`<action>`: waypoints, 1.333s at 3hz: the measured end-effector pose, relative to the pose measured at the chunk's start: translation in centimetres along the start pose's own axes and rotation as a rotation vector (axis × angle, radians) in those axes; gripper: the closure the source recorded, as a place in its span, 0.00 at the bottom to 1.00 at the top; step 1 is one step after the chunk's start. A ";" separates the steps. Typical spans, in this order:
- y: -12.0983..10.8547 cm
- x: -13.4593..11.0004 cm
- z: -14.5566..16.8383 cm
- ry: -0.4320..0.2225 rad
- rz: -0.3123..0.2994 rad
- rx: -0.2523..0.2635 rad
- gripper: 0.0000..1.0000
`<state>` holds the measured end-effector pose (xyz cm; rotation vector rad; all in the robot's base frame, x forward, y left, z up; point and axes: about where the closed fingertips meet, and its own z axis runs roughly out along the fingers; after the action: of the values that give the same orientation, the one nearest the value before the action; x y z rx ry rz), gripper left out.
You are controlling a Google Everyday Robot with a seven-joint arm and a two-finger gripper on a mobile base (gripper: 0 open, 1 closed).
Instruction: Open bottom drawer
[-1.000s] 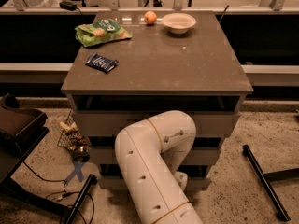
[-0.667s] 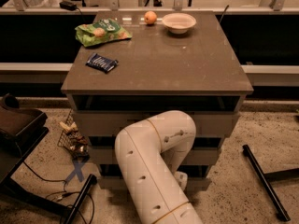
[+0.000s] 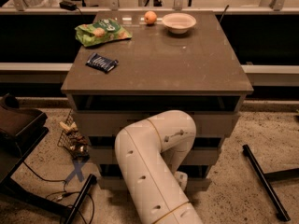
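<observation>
From where I stand, the robot's thick white arm [image 3: 152,167] rises from the bottom of the view, bends over like an elbow in front of the cabinet, and drops back down toward the floor. The gripper [image 3: 181,179] is low down at the end of that bend, right against the front of the bottom drawer [image 3: 202,185]. Most of it is tucked behind the arm, but it is shut, though I cannot tell whether it is clamped on anything. The bottom drawer is the lowest of the three pale fronts, just above the speckled floor, and the arm covers its middle; only its left and right ends show. On the brown cabinet top [image 3: 187,69] lie a green snack bag [image 3: 102,31] at the back left, a dark blue packet [image 3: 102,62] nearer the front left, a small orange fruit [image 3: 150,17] at the back and a pale bowl [image 3: 178,22] just beside it. On the floor a blue tape cross [image 3: 76,171] sits to the left of the cabinet, and a black bar [image 3: 264,181] lies to the right.
</observation>
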<state>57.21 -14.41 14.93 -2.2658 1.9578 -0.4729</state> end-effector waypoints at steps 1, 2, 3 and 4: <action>0.0 0.0 0.0 0.000 0.000 0.000 1.00; 0.0 0.0 0.0 0.000 0.000 0.000 1.00; 0.0 0.0 0.0 0.000 0.000 0.000 1.00; 0.0 0.0 0.0 0.000 0.000 0.000 1.00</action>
<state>57.21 -14.41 14.94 -2.2657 1.9580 -0.4732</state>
